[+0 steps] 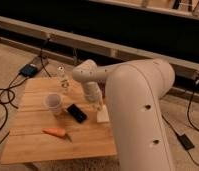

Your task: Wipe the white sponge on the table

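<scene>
The white sponge (103, 116) is a small flat off-white pad hanging from my gripper's fingers above the right side of the table (38, 145), a low table with a light wooden plank top. My gripper (99, 106) hangs from the white arm and reaches down to the sponge's far edge, just letting it go. The big white arm covers the table's right edge and part of the sponge.
A black phone (76, 112) lies just left of the sponge. A translucent white cup (54, 103) stands left of the phone. An orange carrot (56, 132) lies near the front. A small clear bottle (64, 80) stands at the back. Cables run on the floor to the left.
</scene>
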Controlling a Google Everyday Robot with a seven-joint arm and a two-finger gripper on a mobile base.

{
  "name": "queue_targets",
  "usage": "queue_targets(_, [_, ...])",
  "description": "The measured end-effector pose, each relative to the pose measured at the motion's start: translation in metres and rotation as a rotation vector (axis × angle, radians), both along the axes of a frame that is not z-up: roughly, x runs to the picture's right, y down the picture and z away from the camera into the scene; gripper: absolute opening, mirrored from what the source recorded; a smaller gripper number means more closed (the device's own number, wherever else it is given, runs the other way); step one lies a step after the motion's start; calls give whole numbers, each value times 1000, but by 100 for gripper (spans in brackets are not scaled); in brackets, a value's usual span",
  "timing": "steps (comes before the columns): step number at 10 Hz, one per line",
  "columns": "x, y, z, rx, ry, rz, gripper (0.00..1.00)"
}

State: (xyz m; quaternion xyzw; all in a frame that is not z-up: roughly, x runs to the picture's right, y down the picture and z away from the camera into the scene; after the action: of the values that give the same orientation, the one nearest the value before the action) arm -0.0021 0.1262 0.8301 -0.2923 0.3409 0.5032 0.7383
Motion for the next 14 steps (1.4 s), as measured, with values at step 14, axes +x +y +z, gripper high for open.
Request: queue_targets(14, [-10, -9, -20, 6, -77, 115, 80])
